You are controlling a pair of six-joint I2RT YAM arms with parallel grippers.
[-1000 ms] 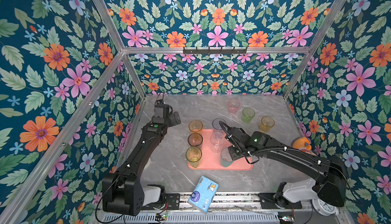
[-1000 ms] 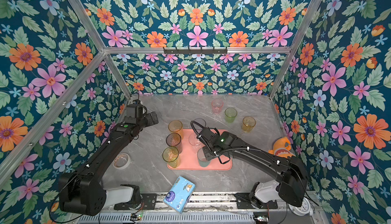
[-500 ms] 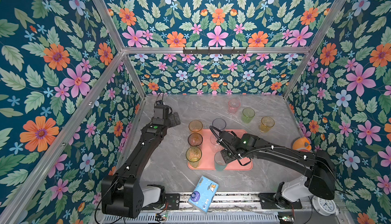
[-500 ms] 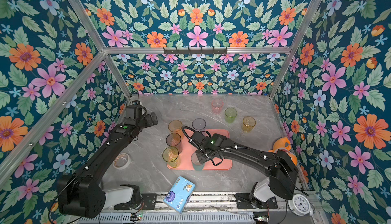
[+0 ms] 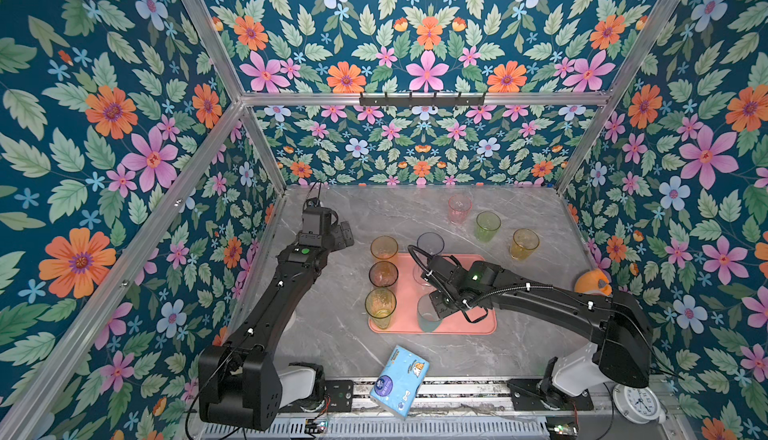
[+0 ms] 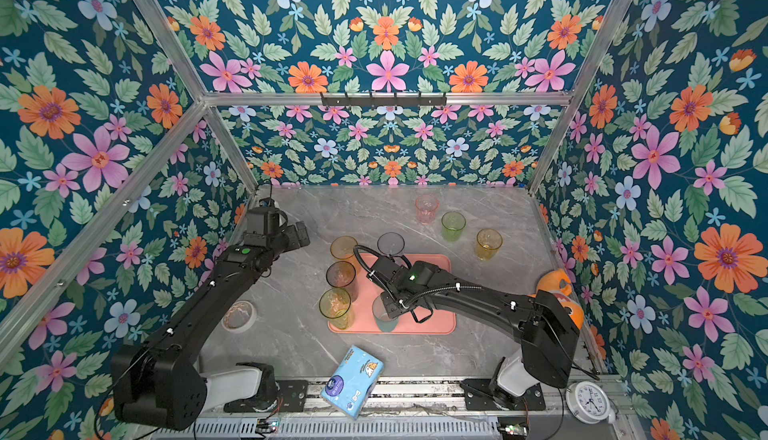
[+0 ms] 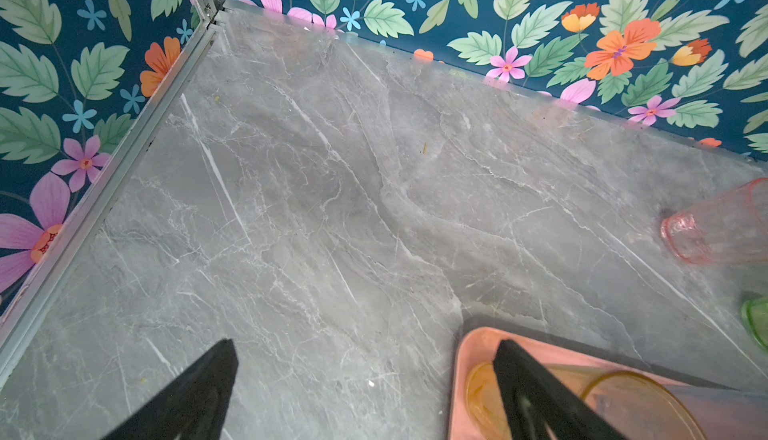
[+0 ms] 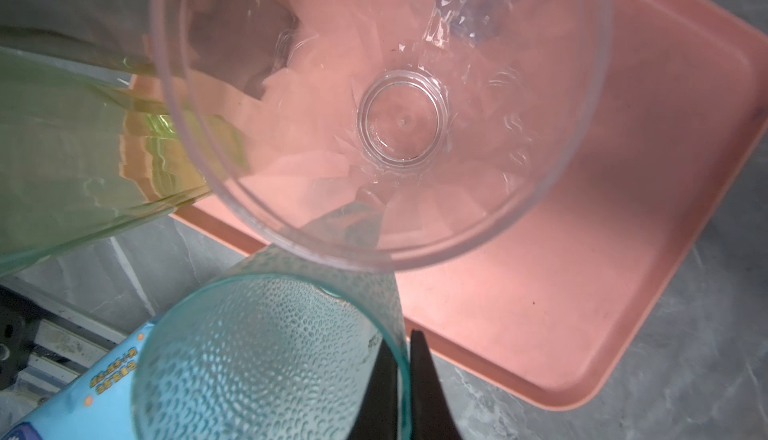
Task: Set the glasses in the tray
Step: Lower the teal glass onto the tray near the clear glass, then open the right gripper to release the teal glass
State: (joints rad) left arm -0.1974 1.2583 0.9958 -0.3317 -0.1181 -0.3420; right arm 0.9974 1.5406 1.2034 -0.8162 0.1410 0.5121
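- Right gripper (image 8: 401,359): jaws nearly together, pinching the wall of the teal tumbler (image 8: 257,359) at its rim. One finger sits inside the mouth, the other outside.
- Teal tumbler: upright, mouth up, at the near edge of the tray (image 5: 473,319), left of the tray's middle in both top views. Whether its base rests on the tray or hangs just above it, I cannot tell.
- Left gripper (image 7: 365,346): jaws spread wide, nothing between them. It sits over bare table (image 7: 316,192), near the tray's far-left corner.
- Row along the tray's left edge, far to near: amber tumbler (image 5: 384,248), smoky-brown tumbler (image 5: 383,275), front yellow tumbler (image 5: 380,309). All are upright. The left wrist view shows the amber tumbler's base inside the tray corner.
- Clear tumbler (image 8: 399,121): stands on the tray floor just beside the teal tumbler, seen from above in the right wrist view.
- Grey tumbler (image 5: 430,246): upright at the tray's far edge, and the right arm covers its lower part. On or off the tray: cannot tell.
- Off the tray, on the table toward the far right: pink tumbler (image 5: 459,209), green tumbler (image 5: 487,226), far yellow tumbler (image 5: 523,244). They are upright and apart from one another.
- Blue tissue pack (image 5: 399,379): at the table's near edge, in front of the tray, not touching it.
- Tape roll (image 6: 239,315): flat on the table beside the left arm, in a top view.
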